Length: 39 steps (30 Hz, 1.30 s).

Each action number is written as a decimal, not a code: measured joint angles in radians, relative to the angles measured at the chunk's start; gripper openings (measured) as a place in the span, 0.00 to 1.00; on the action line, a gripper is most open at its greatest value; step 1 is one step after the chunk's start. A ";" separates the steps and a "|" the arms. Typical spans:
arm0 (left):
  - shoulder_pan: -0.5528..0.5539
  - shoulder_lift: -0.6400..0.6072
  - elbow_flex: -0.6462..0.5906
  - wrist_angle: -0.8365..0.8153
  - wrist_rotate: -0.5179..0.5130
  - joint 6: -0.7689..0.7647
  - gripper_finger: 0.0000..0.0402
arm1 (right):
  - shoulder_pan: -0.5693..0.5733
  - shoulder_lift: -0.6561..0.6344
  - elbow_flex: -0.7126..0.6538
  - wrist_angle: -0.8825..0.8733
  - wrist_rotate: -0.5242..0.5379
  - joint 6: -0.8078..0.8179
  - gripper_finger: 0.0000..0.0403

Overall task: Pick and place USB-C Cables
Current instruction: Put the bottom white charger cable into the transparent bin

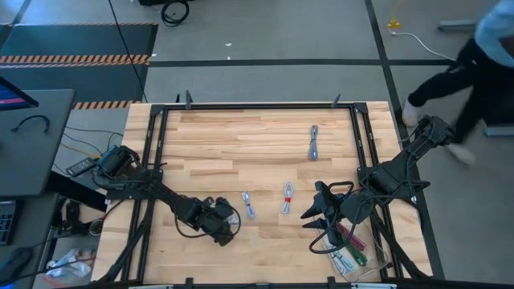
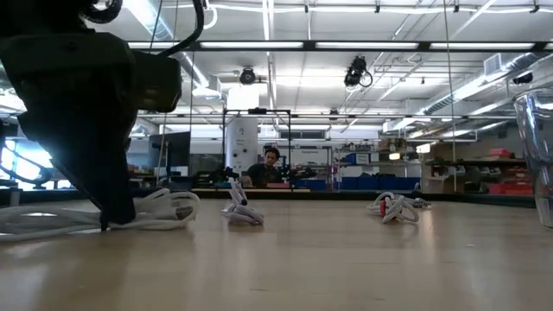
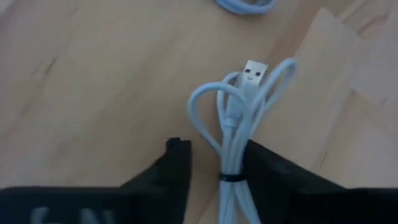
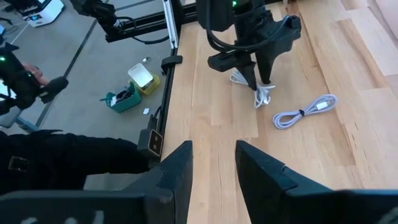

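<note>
A white coiled USB-C cable (image 3: 239,118) with a dark tie lies flat on the wooden table near its front edge. My left gripper (image 3: 217,158) is open and points steeply down over it, one finger on either side of the bundle's tied stretch. The low view shows the same cable (image 2: 164,207) on the table beside that gripper (image 2: 112,216). Another grey cable (image 1: 249,205), one with a red tie (image 1: 287,197) and a third (image 1: 314,142) lie farther off. My right gripper (image 4: 213,152) hangs open and empty above the table's right front. My left gripper straddles the white cable near its dark tie (image 3: 230,177), fingers coming from above and slanting. The bundle runs close along the inner side of one finger (image 3: 267,171); I cannot tell whether they touch. The cable rests wholly on the table.
A clear plastic tray (image 1: 377,261) at the front right corner holds red- and green-handled tools. A black frame (image 1: 241,106) borders the table. A person walks past the far right corner (image 1: 474,64). Bare wood lies at the table's middle and far left.
</note>
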<state>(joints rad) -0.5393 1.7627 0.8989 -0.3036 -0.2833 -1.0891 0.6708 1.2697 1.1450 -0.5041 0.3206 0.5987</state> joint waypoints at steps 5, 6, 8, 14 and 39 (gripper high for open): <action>0.003 0.003 0.019 0.019 -0.018 0.106 0.05 | 0.000 0.000 0.000 0.000 0.000 -0.005 0.31; 0.003 0.005 0.033 0.011 -0.031 0.136 0.05 | 0.000 0.000 0.000 0.001 0.000 -0.011 0.31; 0.007 0.005 0.076 0.006 -0.064 0.197 0.05 | 0.000 0.000 0.000 0.001 0.004 -0.026 0.31; 0.009 -0.038 0.272 0.003 -0.161 0.468 0.05 | 0.000 0.000 0.000 0.002 0.069 -0.061 0.31; -0.116 -0.063 0.861 -0.565 -0.530 0.739 0.05 | -0.146 0.216 -0.037 0.710 -0.030 -0.695 0.36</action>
<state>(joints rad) -0.6552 1.7000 1.7599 -0.8689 -0.8137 -0.3497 0.5248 1.4853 1.1080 0.2057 0.2909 -0.0958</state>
